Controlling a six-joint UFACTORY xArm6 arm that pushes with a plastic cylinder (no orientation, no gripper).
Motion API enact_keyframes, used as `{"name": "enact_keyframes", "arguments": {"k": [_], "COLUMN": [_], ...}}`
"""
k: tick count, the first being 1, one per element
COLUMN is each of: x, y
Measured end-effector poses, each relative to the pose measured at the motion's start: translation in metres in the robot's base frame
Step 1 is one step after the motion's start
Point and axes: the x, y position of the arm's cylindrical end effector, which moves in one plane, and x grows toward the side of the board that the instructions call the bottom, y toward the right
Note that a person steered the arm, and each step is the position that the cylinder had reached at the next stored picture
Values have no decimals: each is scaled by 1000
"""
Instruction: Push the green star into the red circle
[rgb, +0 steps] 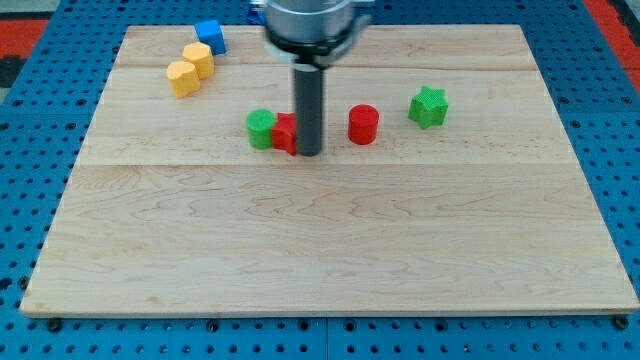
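Observation:
The green star (428, 107) lies on the wooden board at the view's upper right. The red circle (363, 124), a short cylinder, stands a little to its left, apart from it. My tip (310, 153) rests on the board left of the red circle, touching or just beside a second red block (284, 133) that the rod partly hides. A green round block (261, 128) sits against that red block's left side.
Two yellow blocks (190, 70) lie together at the view's upper left, with a blue block (211, 36) just above them. The wooden board (330, 250) is edged by a blue pegboard surface.

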Motion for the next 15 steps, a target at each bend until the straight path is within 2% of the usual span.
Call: {"name": "enact_keyframes", "arguments": {"k": [2,4,5,7,8,9,13,15], "x": [-2,0,-1,13,21,9,6,2], "y": [-54,-83,-67,113,172,221,261,311]}}
